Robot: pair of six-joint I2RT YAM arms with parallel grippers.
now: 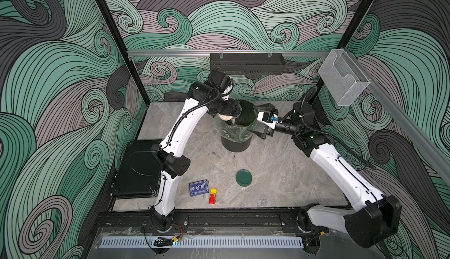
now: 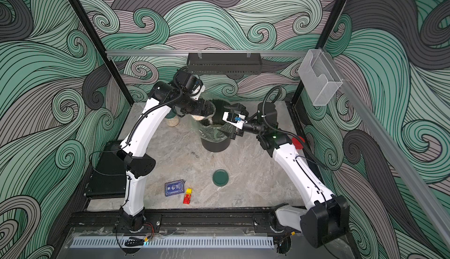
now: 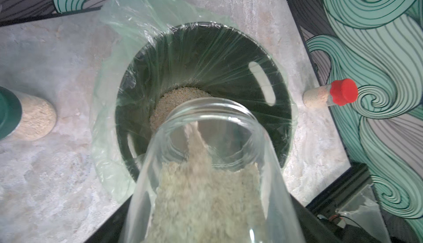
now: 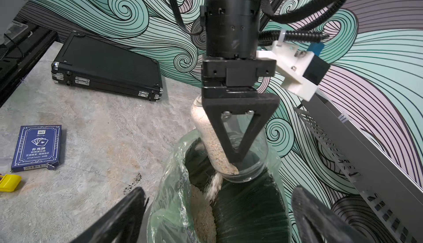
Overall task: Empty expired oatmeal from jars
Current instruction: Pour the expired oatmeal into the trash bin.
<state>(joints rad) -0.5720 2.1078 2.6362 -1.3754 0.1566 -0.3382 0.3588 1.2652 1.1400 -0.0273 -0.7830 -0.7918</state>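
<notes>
Two risks: the left gripper (image 4: 239,159), clamped on the tilted jar (image 3: 210,161), could let its smooth wall slip, or flakes could bounce past the bin (image 3: 206,45) rim below its tips. Pale tan, grainy oatmeal (image 3: 201,196) slides from the jar's mouth onto a heap in the bin. The right gripper (image 4: 218,191), jaws wide apart, hovers near the bin. Farther off stand a green-lidded jar (image 3: 34,118) and a red-lidded jar (image 3: 325,95), both holding oatmeal.
</notes>
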